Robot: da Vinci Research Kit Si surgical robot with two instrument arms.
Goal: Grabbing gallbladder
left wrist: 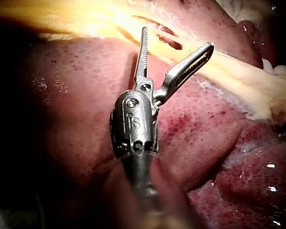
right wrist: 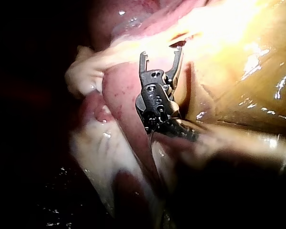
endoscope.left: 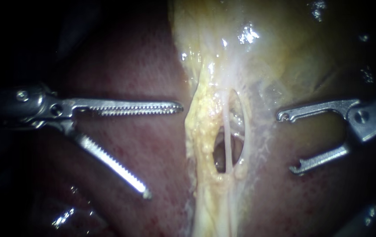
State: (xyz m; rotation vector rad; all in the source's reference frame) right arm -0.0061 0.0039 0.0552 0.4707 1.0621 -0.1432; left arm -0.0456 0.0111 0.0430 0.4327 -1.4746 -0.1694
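Endoscope view: a pale tube (endoscope.left: 227,136) ran lengthwise across an oval opening in a band of yellow fatty tissue (endoscope.left: 198,131). Above the tube, the glossy yellowish gallbladder (endoscope.left: 284,48) spread wide, touched by neither tool. Left of the tube, the left tool (endoscope.left: 163,149) lay over the dark red liver (endoscope.left: 144,153), its toothed jaws spread wide and released, the upper tip just short of the yellow band. Right of the tube, the right tool (endoscope.left: 288,142) also stood with jaws apart, gripping nothing.

Left wrist view: the left tool (left wrist: 177,38) had its jaws open, tips over the yellow band (left wrist: 238,71), with the liver (left wrist: 76,119) beneath its wrist.

Right wrist view: the right tool (right wrist: 161,51) held its hooked jaws apart, empty, beside the bright gallbladder (right wrist: 248,71).
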